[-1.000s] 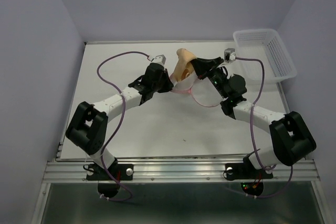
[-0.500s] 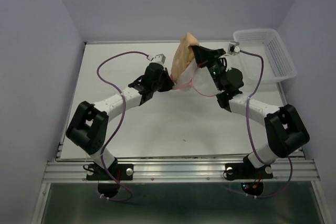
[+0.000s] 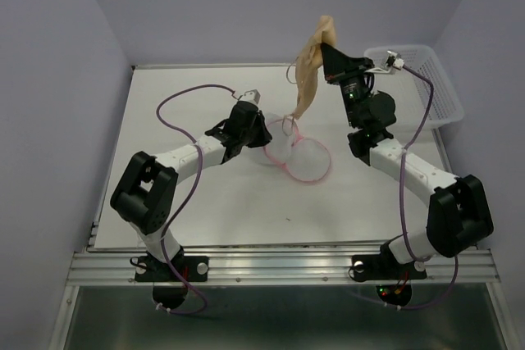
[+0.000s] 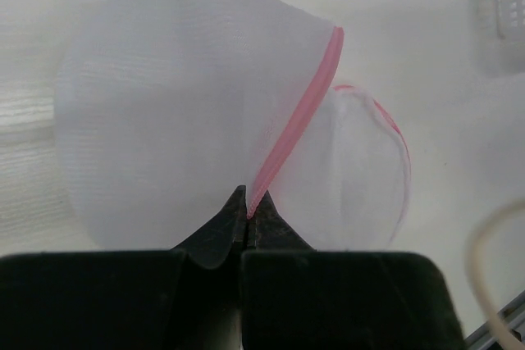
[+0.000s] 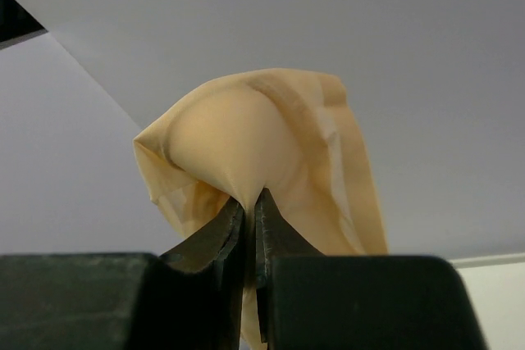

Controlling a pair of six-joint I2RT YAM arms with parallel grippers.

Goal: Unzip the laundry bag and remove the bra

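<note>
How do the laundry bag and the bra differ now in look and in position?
The laundry bag is white see-through mesh with a pink rim; the bra is opaque beige fabric. The bag lies open on the table; the bra hangs in the air. The left gripper pinches the bag's rim; the right gripper pinches the bra. Both are soft and limp.

White rectangular bench [image 3: 230,202], matte, enclosed at left, right and rear by pale lavender walls [image 3: 246,6]. White lattice plastic basket [image 3: 447,96] at the far right corner of the bench, upright, long side along the right wall. Tiny dark speck [image 3: 287,220] on the bench surface, near the front centre. Ribbed aluminium rail [image 3: 279,266] along the near edge, with a dark glassy panel [image 3: 271,317] below. Left wrist view: blurred basket lattice at upper right. Right wrist view: wall planes meeting at a seam.
</note>
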